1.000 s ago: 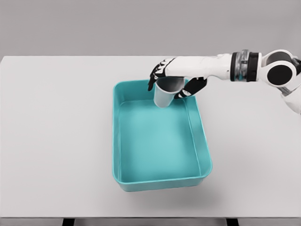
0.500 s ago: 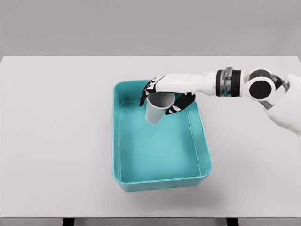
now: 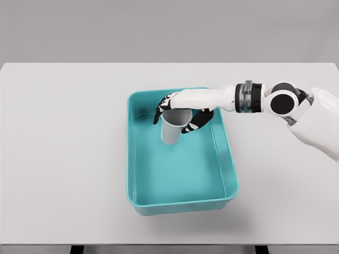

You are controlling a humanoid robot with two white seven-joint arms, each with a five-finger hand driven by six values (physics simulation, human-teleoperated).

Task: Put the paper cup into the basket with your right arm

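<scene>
A white-grey paper cup (image 3: 172,131) stands upright inside the teal basket (image 3: 228,174), in its far half, with its base low near the basket floor. My right hand (image 3: 176,115) reaches in from the right over the far rim. Its dark-tipped fingers (image 3: 159,112) wrap the cup's left side and the thumb presses on the right, so the hand is shut on the cup near its rim. The white forearm (image 3: 222,97) crosses the basket's far right corner. My left arm does not show.
The basket sits in the middle of a white table (image 3: 63,159). The table's front edge runs along the bottom of the view, and a grey wall stands behind the far edge.
My right hand has carried the cup down and to the left, from above the basket's far rim to low inside the basket. The arm has drawn further into view.
</scene>
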